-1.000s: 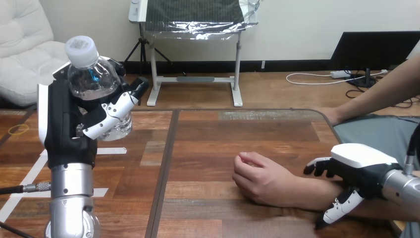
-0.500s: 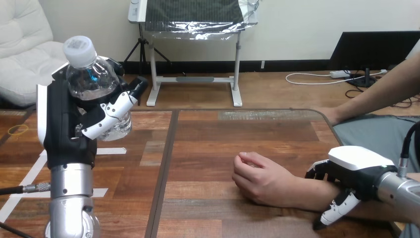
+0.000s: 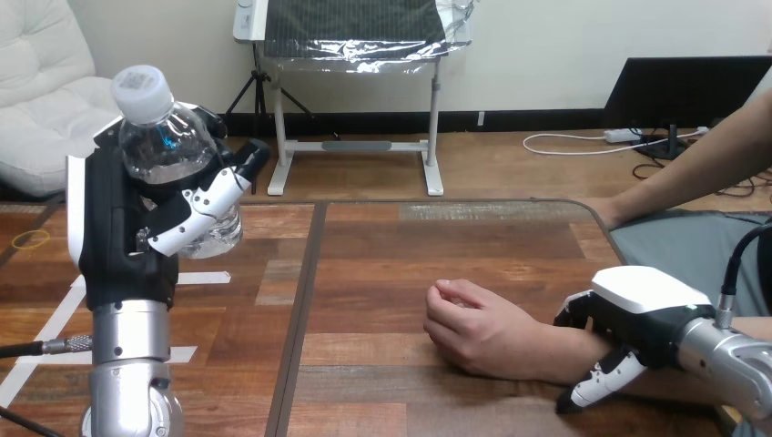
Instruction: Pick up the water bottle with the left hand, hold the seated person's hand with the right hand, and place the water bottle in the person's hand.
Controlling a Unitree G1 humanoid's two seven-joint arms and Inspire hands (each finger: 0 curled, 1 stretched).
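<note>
My left hand is raised upright at the left, shut on a clear water bottle with a white cap, held well above the table. The person's hand rests on the wooden table as a loose fist, and its forearm runs off to the right. My right hand sits over that forearm just behind the wrist. Its fingers reach over the far side and its thumb hangs down the near side, neither closed round the arm.
White tape strips lie on the table at the left, under the raised bottle. A yellow rubber band lies at the far left edge. The person's other arm rests at the table's right far corner.
My right hand has slid left along the person's forearm toward the wrist. The left hand and bottle have barely moved.
</note>
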